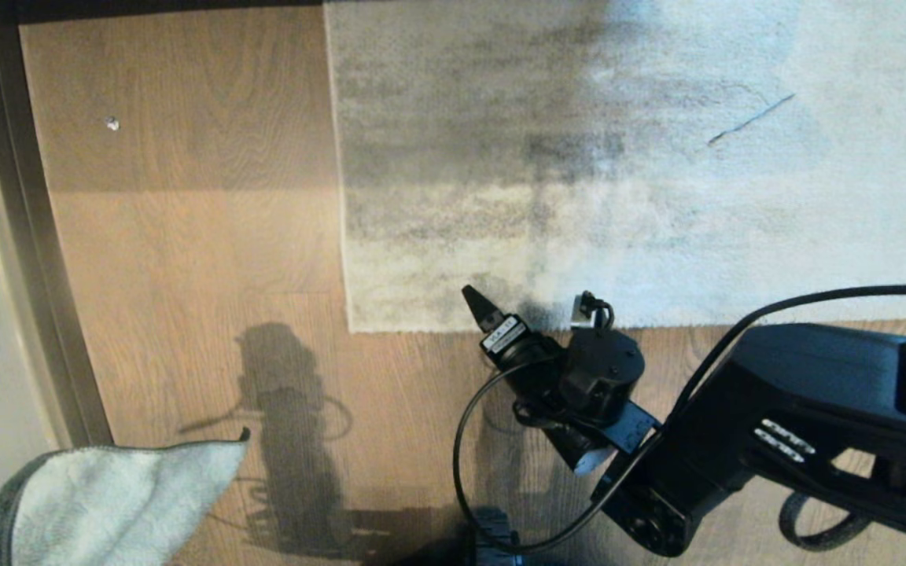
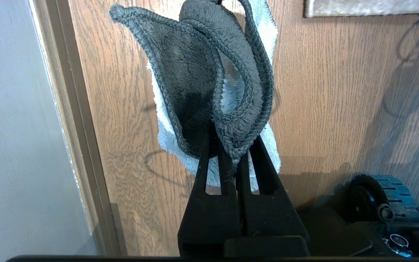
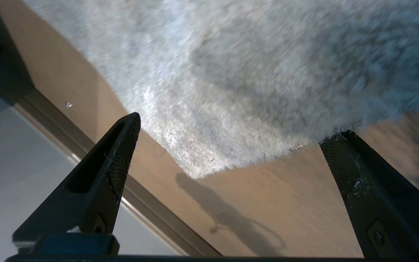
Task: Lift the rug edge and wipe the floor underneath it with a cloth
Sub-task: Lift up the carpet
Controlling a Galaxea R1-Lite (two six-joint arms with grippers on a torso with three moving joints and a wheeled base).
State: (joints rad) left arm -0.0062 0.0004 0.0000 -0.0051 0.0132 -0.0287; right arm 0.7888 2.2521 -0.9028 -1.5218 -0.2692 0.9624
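Wood floor (image 1: 185, 259) lies bare beside the flat rug edge (image 1: 437, 326). Your right tool (image 1: 532, 308) hangs wide over that hem; your left tool (image 2: 236, 160) pinches the cloth (image 2: 209, 83). Come down short and the fingers may skid off the pile, lifting nothing.

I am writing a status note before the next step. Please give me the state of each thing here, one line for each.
rug edge: flat on the floor, not lifted.
cloth: bunched, hanging in the shut left gripper.
right gripper: open, empty, over the rug edge.
floor: bare, one small speck on it.
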